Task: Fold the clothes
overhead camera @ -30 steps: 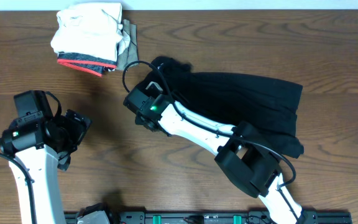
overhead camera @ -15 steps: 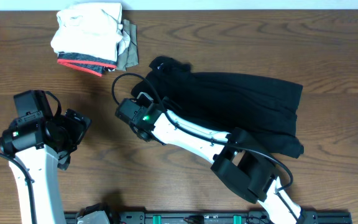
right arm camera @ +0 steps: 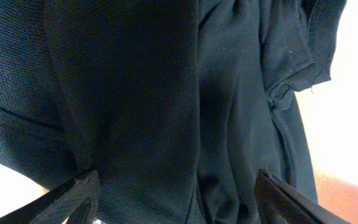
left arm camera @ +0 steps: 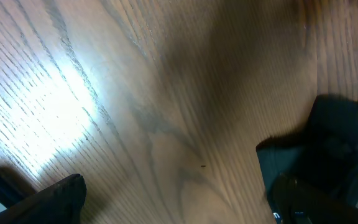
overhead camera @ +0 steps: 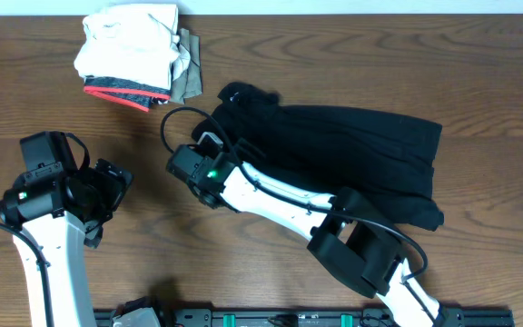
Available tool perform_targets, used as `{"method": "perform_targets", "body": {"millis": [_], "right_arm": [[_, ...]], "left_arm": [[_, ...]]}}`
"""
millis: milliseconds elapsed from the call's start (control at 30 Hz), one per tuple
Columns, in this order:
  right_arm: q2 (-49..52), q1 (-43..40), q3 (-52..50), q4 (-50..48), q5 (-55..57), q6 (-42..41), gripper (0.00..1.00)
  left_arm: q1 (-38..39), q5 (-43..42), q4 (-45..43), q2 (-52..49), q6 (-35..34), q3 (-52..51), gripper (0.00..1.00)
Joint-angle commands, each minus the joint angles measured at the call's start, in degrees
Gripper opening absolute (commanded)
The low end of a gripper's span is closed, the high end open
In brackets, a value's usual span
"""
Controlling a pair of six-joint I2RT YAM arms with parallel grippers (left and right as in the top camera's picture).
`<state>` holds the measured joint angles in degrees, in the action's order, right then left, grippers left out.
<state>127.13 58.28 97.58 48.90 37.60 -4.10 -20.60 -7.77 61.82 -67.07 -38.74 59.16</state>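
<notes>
While looking over the desk [overhead camera: 352,45], find the black shirt [overhead camera: 361,154] bunched right of centre, long axis running left to right. Meet its left end at the right gripper [right arm camera: 176,186], spread wide with cloth straight ahead, pinching nothing yet. Spot the left gripper [overhead camera: 109,186] well apart near the left edge, spread wide, empty.

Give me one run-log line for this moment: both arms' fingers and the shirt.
left fingers: open over bare table | right fingers: open at black shirt | shirt: rumpled, unfinished
</notes>
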Motion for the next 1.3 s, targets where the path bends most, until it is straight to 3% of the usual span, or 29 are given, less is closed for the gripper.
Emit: {"method": "perform_targets", "body": {"millis": [0, 433, 600, 800, 1267], "right_arm": [[1.1, 1.0, 1.0, 0.4, 2.7, -0.8, 0.78], [0.9, 5.5, 1.0, 0.4, 2.6, -0.7, 0.80], [1.1, 3.2, 0.9, 0.6, 0.9, -0.7, 0.80], [1.1, -1.3, 0.9, 0.6, -9.7, 0.5, 0.79], [1.6, -2.4, 0.9, 0.3, -12.6, 1.4, 0.77]], "left_arm": [[-0.4, -0.1, 0.0, -0.4, 0.8, -0.1, 0.98], [-0.4, -0.1, 0.0, -2.7, 0.8, -0.1, 0.98], [-0.4, -0.1, 0.1, -3.0, 1.7, -0.1, 0.98], [-0.4, -0.1, 0.1, -3.0, 1.9, -0.1, 0.98], [-0.4, -0.1, -0.2, -3.0, 1.9, -0.1, 0.98]]}}
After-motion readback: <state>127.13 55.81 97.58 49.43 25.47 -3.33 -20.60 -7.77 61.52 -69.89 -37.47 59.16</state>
